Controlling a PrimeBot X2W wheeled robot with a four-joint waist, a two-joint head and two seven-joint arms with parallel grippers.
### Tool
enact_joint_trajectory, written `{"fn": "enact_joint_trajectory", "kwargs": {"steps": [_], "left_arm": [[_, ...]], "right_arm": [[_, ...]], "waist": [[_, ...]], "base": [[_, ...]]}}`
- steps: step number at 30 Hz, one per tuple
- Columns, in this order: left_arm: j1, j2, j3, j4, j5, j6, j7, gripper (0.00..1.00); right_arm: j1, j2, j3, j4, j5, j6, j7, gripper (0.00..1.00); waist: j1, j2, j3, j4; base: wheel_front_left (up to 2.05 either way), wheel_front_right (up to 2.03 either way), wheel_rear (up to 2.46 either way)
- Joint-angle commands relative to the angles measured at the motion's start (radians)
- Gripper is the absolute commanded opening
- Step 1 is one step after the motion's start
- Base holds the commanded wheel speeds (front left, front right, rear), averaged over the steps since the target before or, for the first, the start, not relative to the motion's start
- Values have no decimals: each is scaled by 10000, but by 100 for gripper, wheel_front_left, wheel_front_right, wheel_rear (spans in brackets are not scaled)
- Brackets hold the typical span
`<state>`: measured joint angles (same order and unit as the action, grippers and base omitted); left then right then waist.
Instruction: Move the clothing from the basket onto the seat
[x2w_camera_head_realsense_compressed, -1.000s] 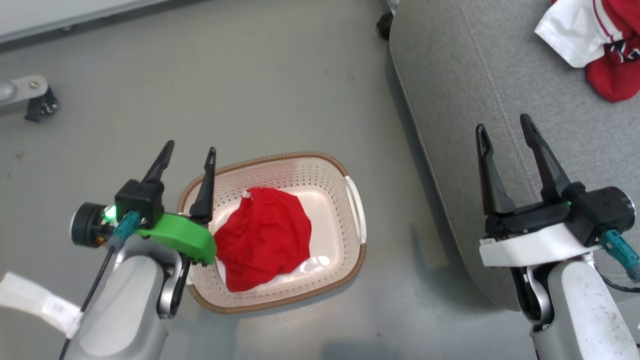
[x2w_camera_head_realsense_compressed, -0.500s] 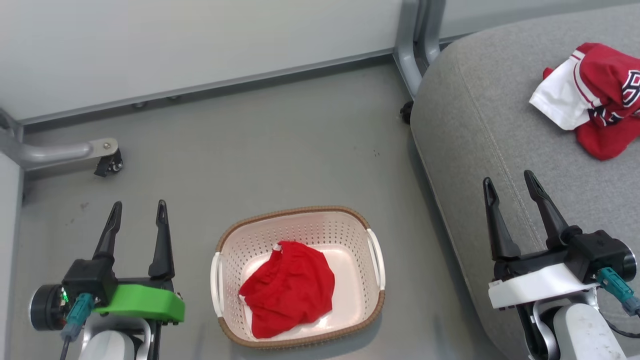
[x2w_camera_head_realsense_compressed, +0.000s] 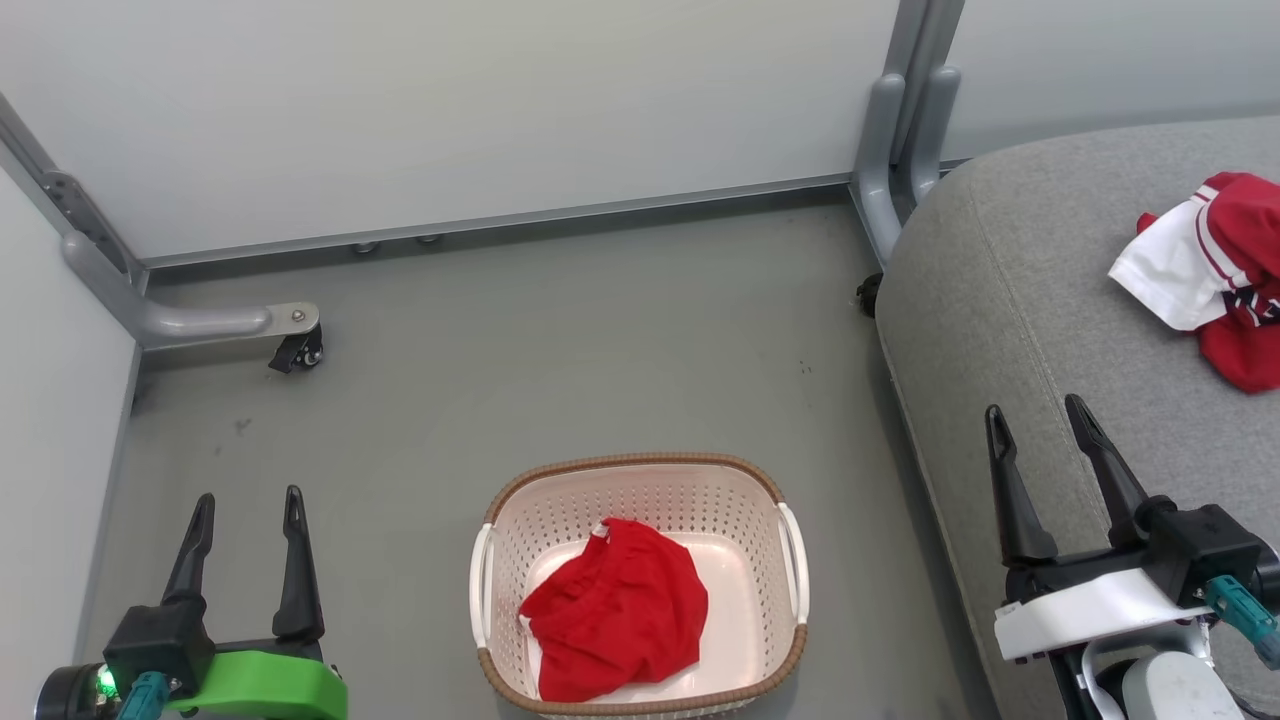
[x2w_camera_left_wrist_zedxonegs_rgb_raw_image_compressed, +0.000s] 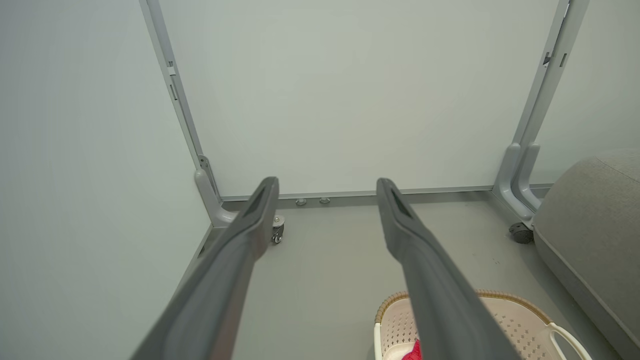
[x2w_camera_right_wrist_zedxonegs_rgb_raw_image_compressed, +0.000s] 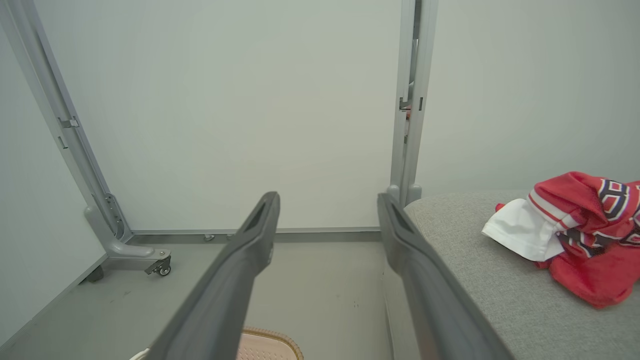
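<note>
The grey floor (x2w_camera_head_realsense_compressed: 560, 360) carries the basket (x2w_camera_head_realsense_compressed: 630, 462), which stands flat on it with the red shorts (x2w_camera_head_realsense_compressed: 615, 610) crumpled inside. To the basket's right, and apart from it, the big grey seat (x2w_camera_head_realsense_compressed: 1000, 300) rests on the same floor. On its cushion, far right of the basket, the red-and-white jersey (x2w_camera_head_realsense_compressed: 1215, 270) lies in a heap. Beyond the basket to the left, a grey frame foot (x2w_camera_head_realsense_compressed: 220, 322) with a black caster (x2w_camera_head_realsense_compressed: 298, 352) sits on the floor.
</note>
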<state>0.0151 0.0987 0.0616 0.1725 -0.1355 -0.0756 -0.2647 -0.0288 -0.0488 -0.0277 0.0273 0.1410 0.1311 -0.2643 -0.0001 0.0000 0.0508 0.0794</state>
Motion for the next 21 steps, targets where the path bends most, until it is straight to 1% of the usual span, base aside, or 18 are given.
{"fn": "enact_joint_trajectory", "kwargs": {"steps": [1,14,18,21], "left_arm": [[149,-47,60,-17,45,-61,8,100],[45,-237,290,-63,355,-311,8,100],[-175,-245,121,62,487,-400,8,100],[-582,-76,-213,239,618,-468,8,100]], "right_arm": [[156,-31,-51,4,40,-7,-1,100],[73,-31,2,120,92,-7,-1,100],[-93,-31,58,60,80,-7,-1,100],[-338,-31,161,-20,28,-7,-1,100]], "waist": [[1,0,-47,80],[1,0,-55,76],[1,0,107,-18],[1,0,377,-152]], "base": [[0,0,0],[0,0,0],[0,0,0],[0,0,0]]}}
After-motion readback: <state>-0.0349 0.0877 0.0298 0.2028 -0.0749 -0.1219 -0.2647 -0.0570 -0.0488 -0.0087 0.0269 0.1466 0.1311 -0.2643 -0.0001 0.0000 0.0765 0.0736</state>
